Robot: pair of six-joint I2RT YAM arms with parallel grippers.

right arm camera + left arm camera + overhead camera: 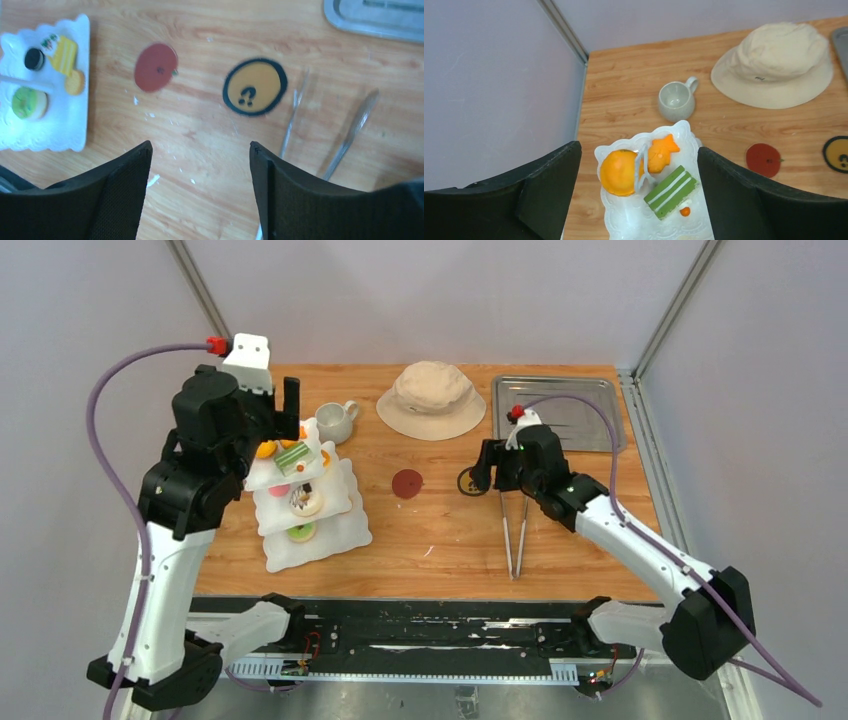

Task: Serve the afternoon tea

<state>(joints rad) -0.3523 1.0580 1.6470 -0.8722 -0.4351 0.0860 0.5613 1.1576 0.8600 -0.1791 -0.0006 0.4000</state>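
Note:
The white three-tier stand [335, 538] stands at the table's left. Its top tier [631, 222] carries a round orange pastry [619, 172], an orange star pastry [660, 152] and a green striped cake [671, 191]. More pastries lie on the lower tiers, among them a green ring [29, 102] and a yellow slice [64, 55]. My left gripper [638, 148] hovers above the top tier, open and empty, with the pastries showing between its fingers. A pale mug [335, 420] sits just behind the stand. My right gripper [200, 145] is open over bare wood at mid-table, holding nothing.
A beige bucket hat [432, 398] lies at the back centre. A metal tray [560, 410] sits at the back right. Long metal tongs [515, 530] lie beside my right gripper. A red coaster [406, 483] and a yellow coaster [468, 481] sit mid-table.

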